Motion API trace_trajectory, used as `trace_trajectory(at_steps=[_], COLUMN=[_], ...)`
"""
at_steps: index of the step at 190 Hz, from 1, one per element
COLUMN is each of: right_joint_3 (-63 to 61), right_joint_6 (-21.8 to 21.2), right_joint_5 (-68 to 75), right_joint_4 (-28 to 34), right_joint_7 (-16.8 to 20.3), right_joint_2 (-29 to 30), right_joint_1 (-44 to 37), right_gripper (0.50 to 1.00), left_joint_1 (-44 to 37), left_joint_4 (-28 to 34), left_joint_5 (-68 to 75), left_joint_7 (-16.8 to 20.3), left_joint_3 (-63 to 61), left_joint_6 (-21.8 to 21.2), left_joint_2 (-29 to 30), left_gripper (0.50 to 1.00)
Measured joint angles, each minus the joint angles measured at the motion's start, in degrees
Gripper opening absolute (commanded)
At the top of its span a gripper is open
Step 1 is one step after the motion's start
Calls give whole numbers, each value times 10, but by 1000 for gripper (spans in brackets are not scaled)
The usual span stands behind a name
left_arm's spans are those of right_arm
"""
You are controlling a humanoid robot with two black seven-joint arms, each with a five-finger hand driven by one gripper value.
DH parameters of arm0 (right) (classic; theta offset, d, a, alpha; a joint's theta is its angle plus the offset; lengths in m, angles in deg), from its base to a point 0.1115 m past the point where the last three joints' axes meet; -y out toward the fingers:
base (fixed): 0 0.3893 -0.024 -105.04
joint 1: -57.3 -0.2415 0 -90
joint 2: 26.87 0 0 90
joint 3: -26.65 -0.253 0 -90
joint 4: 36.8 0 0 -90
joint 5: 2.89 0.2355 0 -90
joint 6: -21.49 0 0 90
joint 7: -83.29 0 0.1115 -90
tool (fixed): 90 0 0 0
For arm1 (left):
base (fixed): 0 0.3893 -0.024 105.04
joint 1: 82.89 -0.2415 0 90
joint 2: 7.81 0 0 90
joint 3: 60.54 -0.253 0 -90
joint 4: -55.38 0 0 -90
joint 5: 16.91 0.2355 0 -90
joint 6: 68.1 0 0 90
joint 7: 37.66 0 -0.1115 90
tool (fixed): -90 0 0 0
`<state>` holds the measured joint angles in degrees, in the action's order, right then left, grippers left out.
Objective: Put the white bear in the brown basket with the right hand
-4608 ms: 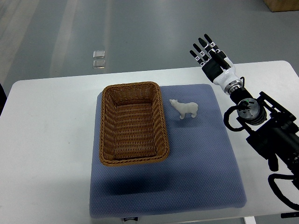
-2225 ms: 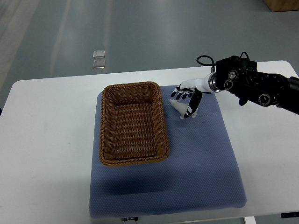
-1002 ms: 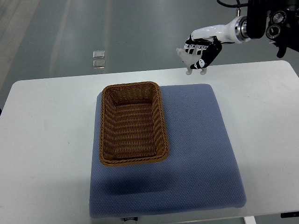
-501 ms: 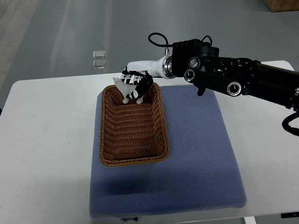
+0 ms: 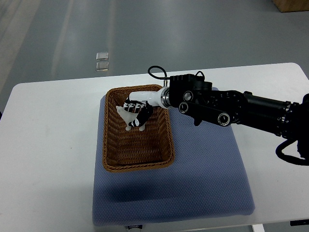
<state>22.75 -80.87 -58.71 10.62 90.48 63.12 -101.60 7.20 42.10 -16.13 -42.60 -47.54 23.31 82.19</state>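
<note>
The small white bear [image 5: 126,115] hangs inside the mouth of the brown wicker basket [image 5: 116,159], over its far half. My right hand [image 5: 134,114] is shut on the bear, its black and white fingers [image 5: 141,116] wrapped round the body, with the bear's head poking out to the left. The right arm [image 5: 227,107] reaches in from the right edge across the blue mat. Whether the bear touches the basket floor I cannot tell. No left arm shows.
The basket sits on a blue mat [image 5: 203,169] laid on a white table [image 5: 48,145]. Beyond the table's far edge, a small clear object [image 5: 102,61] lies on the grey floor.
The right hand took the bear from the mat, lifted it high, swung it left over the basket's far rim, and has now come down into the basket.
</note>
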Motion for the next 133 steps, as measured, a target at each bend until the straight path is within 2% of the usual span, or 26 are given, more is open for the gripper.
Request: trace_trajectory(at_steps=[12,47,94,133], right_joint_3=[0,0,-10,-104], right_joint_6=[0,0,-3,-3], right_joint_5=[-4,-6,-4,5], right_joint_4=[-1,-1,0,2], right_joint_7=[-5,-9,-10,-12], right_joint_2=[0,0,-2,-56], right_joint_1=[4,9,2,-18], right_gripper=[789,858,860,860], left_joint_1=[0,0,0,0], left_joint_4=[0,0,0,1], left_joint_5=[0,0,0,0], left_joint_7=[0,0,0,0], left_joint_3=[0,-1,-1,0], left_joint_6=[0,0,0,0], left_joint_2=[0,0,0,0], left_gripper=[1000,1000,1000,1000])
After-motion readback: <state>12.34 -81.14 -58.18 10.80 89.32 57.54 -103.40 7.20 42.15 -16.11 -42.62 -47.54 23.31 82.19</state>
